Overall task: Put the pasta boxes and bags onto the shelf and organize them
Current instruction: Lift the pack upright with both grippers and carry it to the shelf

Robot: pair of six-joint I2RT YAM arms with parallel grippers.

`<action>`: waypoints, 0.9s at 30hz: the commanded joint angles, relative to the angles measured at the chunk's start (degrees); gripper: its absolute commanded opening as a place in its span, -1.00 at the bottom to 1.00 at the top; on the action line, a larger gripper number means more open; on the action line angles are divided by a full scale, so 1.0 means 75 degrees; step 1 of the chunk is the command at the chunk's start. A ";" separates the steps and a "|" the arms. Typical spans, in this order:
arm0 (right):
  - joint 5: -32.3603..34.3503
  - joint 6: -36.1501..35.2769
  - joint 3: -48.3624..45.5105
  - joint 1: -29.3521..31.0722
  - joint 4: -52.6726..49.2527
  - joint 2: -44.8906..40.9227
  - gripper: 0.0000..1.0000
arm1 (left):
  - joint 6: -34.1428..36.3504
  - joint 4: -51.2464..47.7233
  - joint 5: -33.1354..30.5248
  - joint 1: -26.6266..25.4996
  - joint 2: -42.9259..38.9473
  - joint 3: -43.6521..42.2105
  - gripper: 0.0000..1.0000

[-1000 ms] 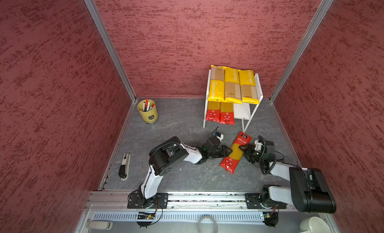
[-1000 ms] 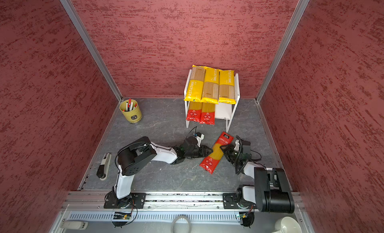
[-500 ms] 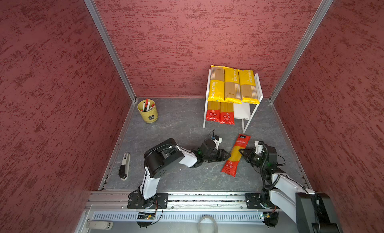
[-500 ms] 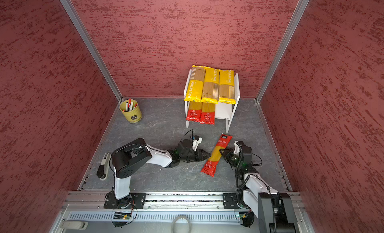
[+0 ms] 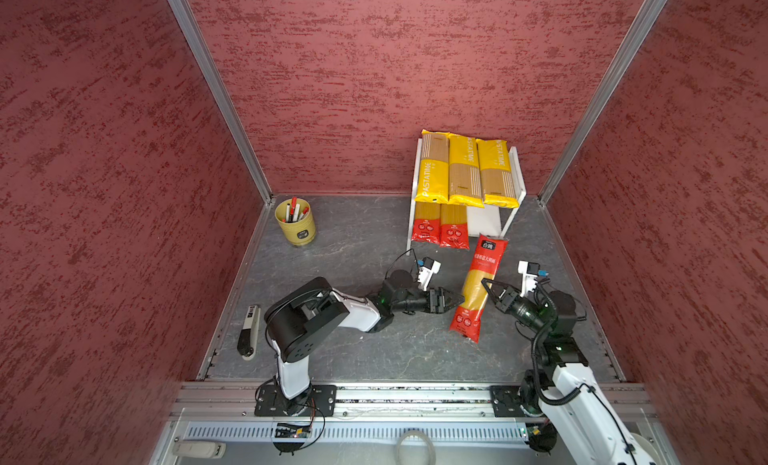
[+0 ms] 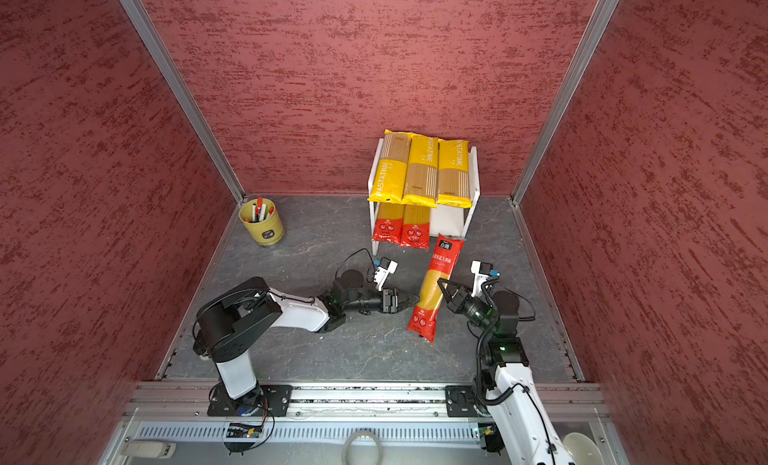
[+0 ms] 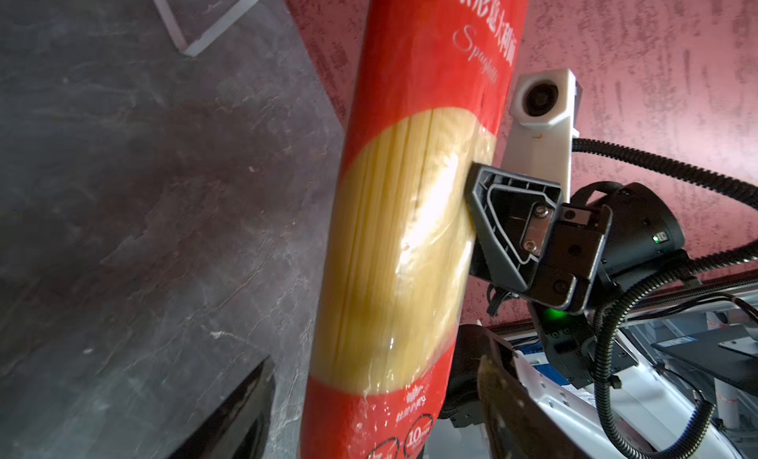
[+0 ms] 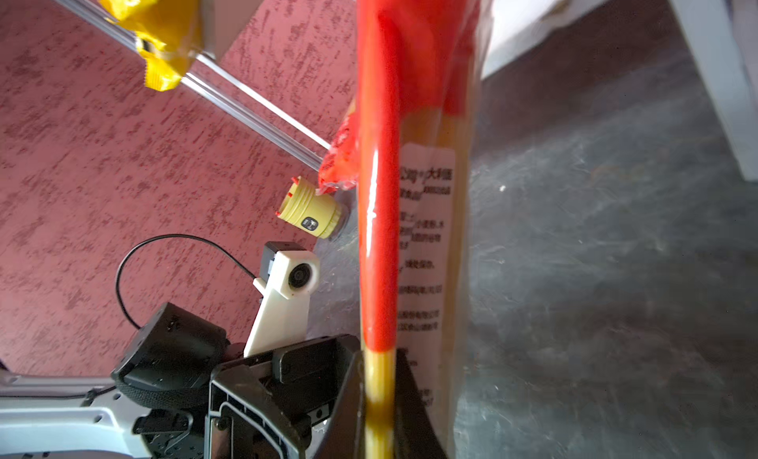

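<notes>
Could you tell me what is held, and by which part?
The right gripper pinches the red spaghetti pack at its clear middle; the left gripper holds nothing.

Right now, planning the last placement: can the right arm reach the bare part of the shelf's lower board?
Probably yes. The bare part is open in front, beside two shelved red packs, and the red pack in the right hand ends close to it.

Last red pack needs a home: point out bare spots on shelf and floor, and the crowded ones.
Free: the shelf, lower board right of the two shelved red packs; the floor between the pen cup and the shelf. Crowded: the top tier, filled by three yellow packs, and around the held red pack, between left gripper and right gripper.
</notes>
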 commanded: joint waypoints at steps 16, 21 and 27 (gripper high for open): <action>-0.1711 0.2156 0.1529 0.0035 0.5853 0.2981 -1.00 | -0.0600 0.1350 0.1342 0.0372 0.0805 0.1299 0.02; -0.2003 0.2628 0.1633 0.0030 0.6233 0.3001 -1.00 | -0.0180 0.0748 0.1355 0.0758 0.0274 0.0783 0.51; -0.2127 0.3103 0.1584 0.0024 0.6929 0.3294 -1.00 | -0.0294 0.0819 0.1667 0.0710 0.0481 0.1355 0.44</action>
